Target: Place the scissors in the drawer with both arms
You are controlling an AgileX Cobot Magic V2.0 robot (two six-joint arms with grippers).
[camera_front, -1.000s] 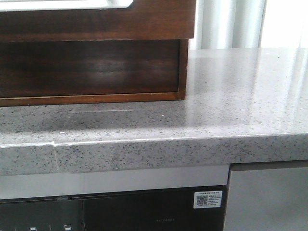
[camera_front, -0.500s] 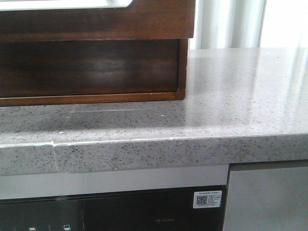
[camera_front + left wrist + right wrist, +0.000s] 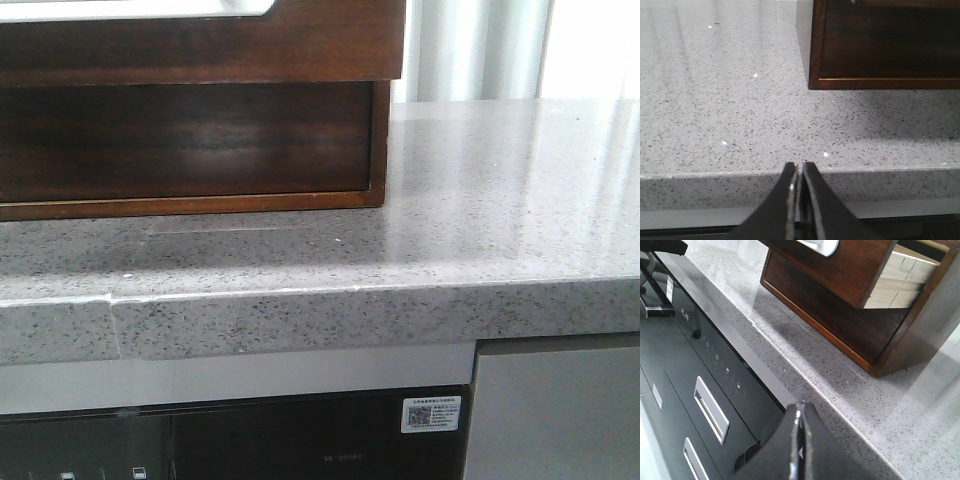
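The drawer [image 3: 190, 40] is pulled out of the wooden cabinet [image 3: 378, 140], sticking out toward me over the grey speckled countertop [image 3: 500, 200]; from the front camera I only catch its dark brown glossy front across the top of the shot, with a pale edge just showing at the very top; in my right wrist view the drawer [image 3: 850, 265] hangs out over the cabinet's dark lower opening, and I can see the light wood of its side; no scissors show up in any of my views, so I can't say where they are.

My left gripper [image 3: 799, 172] sits just off the front edge of the countertop, beside the cabinet's corner [image 3: 815, 75], fingers pressed nearly together with only a sliver between them and nothing in them; my right gripper [image 3: 799, 412] is low by the counter edge too, fingers closed tight on nothing, with the black appliance front [image 3: 715, 375] and its silver handles [image 3: 710, 407] below the stone.
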